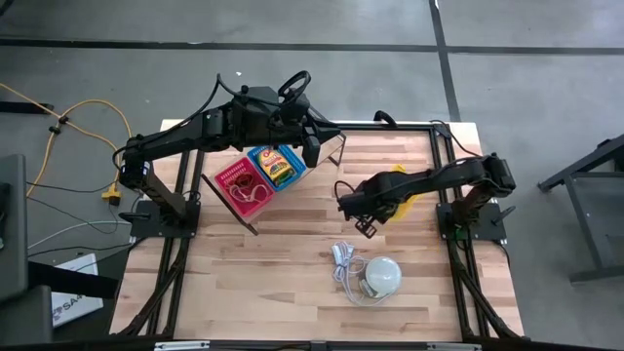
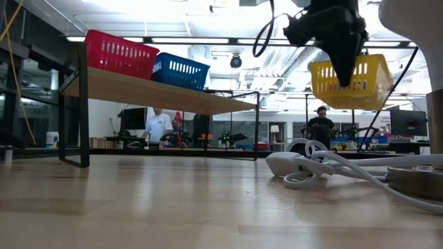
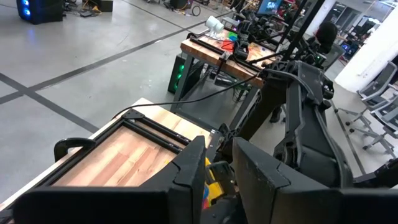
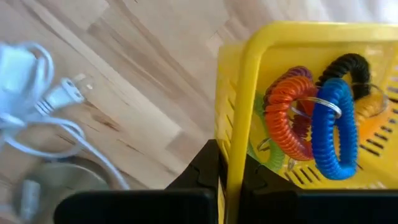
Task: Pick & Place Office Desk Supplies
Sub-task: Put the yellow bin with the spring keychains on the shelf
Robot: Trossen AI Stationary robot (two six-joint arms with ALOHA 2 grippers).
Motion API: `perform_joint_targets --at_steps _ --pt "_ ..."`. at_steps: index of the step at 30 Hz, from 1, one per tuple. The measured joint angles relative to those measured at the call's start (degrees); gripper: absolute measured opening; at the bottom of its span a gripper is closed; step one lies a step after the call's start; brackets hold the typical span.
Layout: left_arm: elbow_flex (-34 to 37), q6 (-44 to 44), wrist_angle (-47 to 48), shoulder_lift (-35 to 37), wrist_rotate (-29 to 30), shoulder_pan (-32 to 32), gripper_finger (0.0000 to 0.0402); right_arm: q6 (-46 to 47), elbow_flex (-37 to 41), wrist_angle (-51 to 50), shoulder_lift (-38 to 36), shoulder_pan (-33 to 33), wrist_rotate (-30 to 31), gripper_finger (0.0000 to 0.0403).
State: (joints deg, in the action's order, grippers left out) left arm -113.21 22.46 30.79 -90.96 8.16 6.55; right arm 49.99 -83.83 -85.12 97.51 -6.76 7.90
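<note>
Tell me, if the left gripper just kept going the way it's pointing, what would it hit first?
Probably the right arm. Seen past the left gripper, that dark arm fills the line ahead, with a bit of the yellow basket low between the fingers. Depth is unclear, so the basket might come first.

Two dark jointed arms, black cables looping over left arm [image 1: 195, 132], blocky black fingers [image 3: 189, 180]

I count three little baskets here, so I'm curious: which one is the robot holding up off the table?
The yellow basket. The right tool is pinching its rim, and it hangs in the air, while the red basket and blue basket sit on the raised shelf.
</note>
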Motion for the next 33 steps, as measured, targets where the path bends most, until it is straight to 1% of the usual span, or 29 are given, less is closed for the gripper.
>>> perform_joint_targets --at_steps 4,7,14,18,23,27,33 --pt "-0.01 -0.01 -0.02 0.00 0.00 0.02 0.0079 -9.80 -1.46 -3.70 -0.33 -0.37 4.88 0.0003" --pt "0.00 -0.01 -0.02 0.00 0.00 0.02 0.0079 -14.80 -1.53 -4.09 -2.05 -1.64 8.52 0.0003" --pt "0.00 0.02 -0.02 0.00 0.00 0.02 0.0079 -22.64 -1.53 -2.39 -7.48 -3.71 11.82 0.0003" --pt "-0.02 -0.01 0.00 0.00 0.00 0.02 0.0079 -31.09 -1.59 1.34 -10.12 -3.74 11.66 0.0003" --pt "-0.01 -0.01 -0.02 0.00 0.00 0.02 0.0079 -49.43 -1.62 8.01 -11.37 -1.22 11.17 0.0003" --pt "-0.01 0.00 -0.03 0.00 0.00 0.00 0.0079 -62.02 -1.62 12.10 -11.32 3.25 8.39 0.0003" --pt "0.00 -0.01 -0.02 0.00 0.00 0.01 0.0079 -72.26 -1.62 16.50 -11.30 11.54 4.70 0.0003"
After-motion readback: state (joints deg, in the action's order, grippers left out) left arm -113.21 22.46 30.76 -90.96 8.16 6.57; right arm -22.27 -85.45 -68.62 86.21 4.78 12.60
